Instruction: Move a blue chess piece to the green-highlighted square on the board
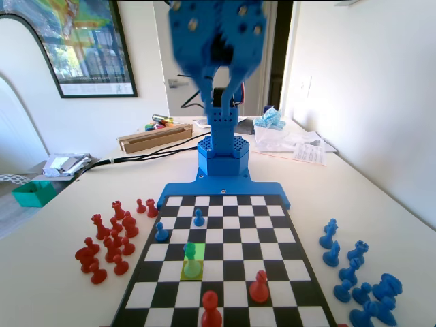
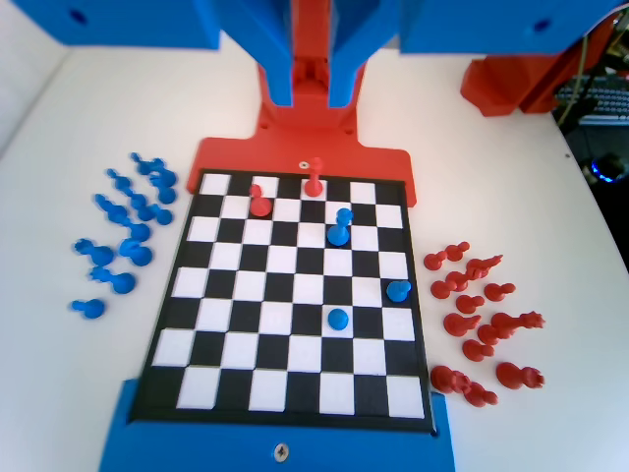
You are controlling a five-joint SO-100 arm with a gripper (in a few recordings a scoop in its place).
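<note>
high above the board's arm end, hand (image 1: 228, 85) empty, jaws narrowly apart. blue chess piece (image 1: 192, 261) stands on olive square, just short of green-highlighted square (image 1: 194, 250), well below and forward of hand.

The robot is a blue plastic arm (image 1: 219, 68) with the matte look of printed parts. In the fixed view its upper housing is a broad, boxy block dotted with small pale screws, blurred at the top. Below it a darker slot shows a black motor body. The column ends in a hexagonal base (image 1: 222, 155) with a perforated grille face, on a flat blue plate (image 1: 223, 191) with screws. A black cable trails left across the table (image 1: 68, 225).
</note>
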